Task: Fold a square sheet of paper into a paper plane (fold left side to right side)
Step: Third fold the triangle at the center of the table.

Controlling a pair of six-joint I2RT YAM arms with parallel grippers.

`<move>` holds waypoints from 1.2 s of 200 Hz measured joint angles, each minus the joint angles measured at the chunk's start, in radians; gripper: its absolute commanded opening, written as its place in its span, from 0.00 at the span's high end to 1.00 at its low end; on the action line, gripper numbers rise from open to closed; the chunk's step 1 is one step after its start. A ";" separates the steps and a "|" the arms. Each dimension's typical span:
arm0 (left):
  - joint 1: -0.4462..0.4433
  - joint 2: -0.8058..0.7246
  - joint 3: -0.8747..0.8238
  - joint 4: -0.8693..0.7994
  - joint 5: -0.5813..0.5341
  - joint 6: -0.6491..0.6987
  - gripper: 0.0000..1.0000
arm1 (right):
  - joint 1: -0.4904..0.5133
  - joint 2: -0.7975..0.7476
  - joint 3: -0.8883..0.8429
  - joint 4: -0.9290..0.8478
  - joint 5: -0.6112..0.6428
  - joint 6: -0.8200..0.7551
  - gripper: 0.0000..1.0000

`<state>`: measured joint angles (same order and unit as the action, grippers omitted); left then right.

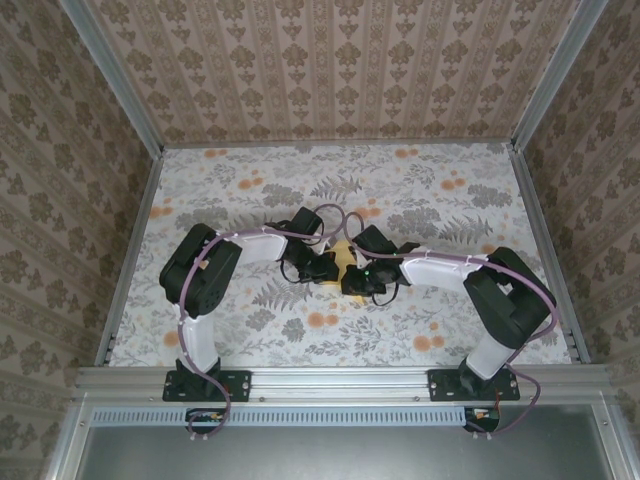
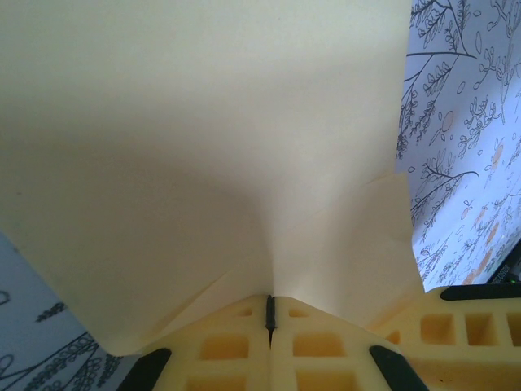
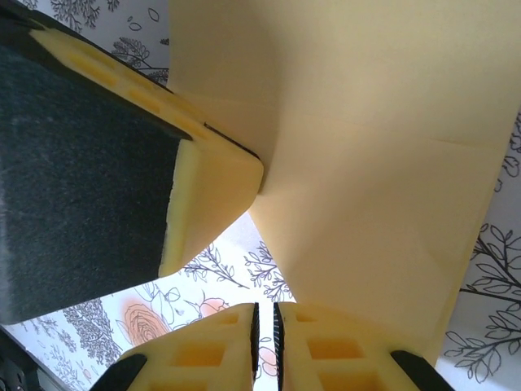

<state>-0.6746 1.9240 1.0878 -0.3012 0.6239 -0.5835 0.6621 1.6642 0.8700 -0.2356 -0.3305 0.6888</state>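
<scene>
the square sheet of paper (image 1: 343,258) rests on the table (image 1: 420,180), at its middle between your two wrists. folded layers show along the paper's lower part, so it is no longer a flat square. its long axis can't be read from here.

from the left wrist camera, the paper fans out straight ahead of the left gripper (image 2: 270,314). those fingers are pressed together on its near edge, pinching it.

from the right wrist camera, the paper lies ahead and to the right of the right gripper (image 3: 266,326), and its lower edge comes down to the tip of the right-hand finger. those fingers are drawn almost together with only a thin slit between them. cloth shows through the slit, so you can't tell if any paper is caught there. judge that before you pull.

both arms are equally near. from above, each has its elbow bowed outward and its forearm reaching in, and the wrists meet nearly nose to nose over the paper.
</scene>
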 measured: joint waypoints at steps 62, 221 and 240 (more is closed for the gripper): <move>0.000 0.000 0.000 0.000 -0.001 0.000 0.99 | 0.003 0.014 0.002 -0.031 0.020 -0.003 0.84; 0.000 0.001 0.001 -0.002 -0.002 0.000 0.99 | 0.006 0.031 0.020 -0.122 0.042 -0.039 0.84; 0.000 0.001 0.001 -0.002 -0.002 0.000 0.99 | 0.006 0.020 0.015 -0.147 0.048 -0.047 0.84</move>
<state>-0.6746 1.9251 1.0889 -0.3027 0.6224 -0.5835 0.6685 1.6844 0.8852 -0.3828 -0.2829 0.6422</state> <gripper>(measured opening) 0.048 0.159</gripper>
